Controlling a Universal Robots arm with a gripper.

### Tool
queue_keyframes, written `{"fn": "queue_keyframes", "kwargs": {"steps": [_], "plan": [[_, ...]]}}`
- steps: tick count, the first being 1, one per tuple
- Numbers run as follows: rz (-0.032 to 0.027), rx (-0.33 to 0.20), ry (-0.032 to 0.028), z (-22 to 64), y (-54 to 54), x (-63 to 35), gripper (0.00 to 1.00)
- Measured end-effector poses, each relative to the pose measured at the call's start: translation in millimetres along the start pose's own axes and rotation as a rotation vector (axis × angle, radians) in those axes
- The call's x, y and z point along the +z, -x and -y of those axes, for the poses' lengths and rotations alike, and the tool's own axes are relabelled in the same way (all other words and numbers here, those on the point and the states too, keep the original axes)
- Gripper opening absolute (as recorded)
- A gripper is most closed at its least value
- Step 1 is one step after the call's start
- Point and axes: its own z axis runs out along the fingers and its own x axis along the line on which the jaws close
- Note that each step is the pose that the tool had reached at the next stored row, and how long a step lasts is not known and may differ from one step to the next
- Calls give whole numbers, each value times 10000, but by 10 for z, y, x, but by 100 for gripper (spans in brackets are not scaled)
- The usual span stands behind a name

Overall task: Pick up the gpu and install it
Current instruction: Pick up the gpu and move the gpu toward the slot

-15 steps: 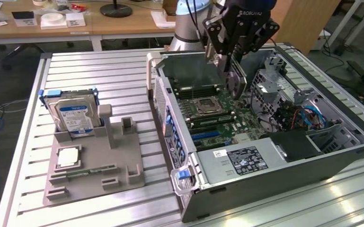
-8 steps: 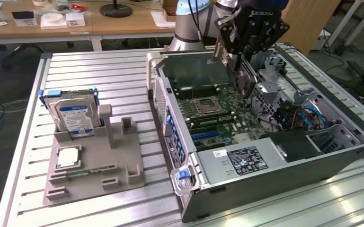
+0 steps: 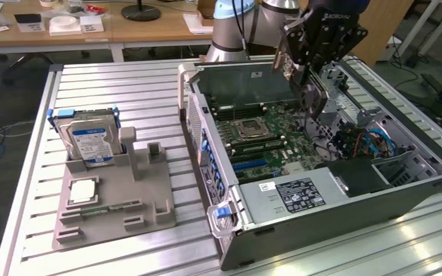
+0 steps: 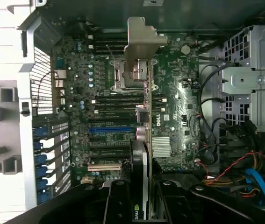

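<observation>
The black tool (image 4: 141,196) is half-closed on the thin dark-green gpu with silver bracket (image 4: 144,140), edge-down above the green motherboard (image 4: 179,84). Best keep the card upright and turn it parallel to the long blue slot (image 4: 111,130).

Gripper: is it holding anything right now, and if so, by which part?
Yes, the gpu. The gripper has its fingers pinching the card's two flat faces, away from the silver bracket end.
</observation>
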Motion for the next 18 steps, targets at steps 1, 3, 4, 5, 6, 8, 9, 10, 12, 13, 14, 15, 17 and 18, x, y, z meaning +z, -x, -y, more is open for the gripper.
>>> {"fn": "queue_keyframes", "kwargs": {"steps": [1,3,4,5,6,8,9,10,12,13,14,15,17,18], "plan": [[-1,0,-1,-2,37,0,27],[0,-5,-1,-6,109,2,27],[0,-4,0,-7,145,4,27],[0,-3,0,-9,179,4,27],[0,-5,0,-10,213,5,27],[0,-7,0,-14,282,7,27],[-1,-7,-1,-15,315,7,27],[-1,-8,0,-17,350,9,27],[0,-11,0,-21,420,11,27],[-1,-10,0,-22,458,11,27],[-1,-10,-1,-25,498,12,27],[0,-13,-1,-27,542,13,27],[-1,-15,2,-31,620,16,27],[-1,-16,2,-33,658,17,27]]}}
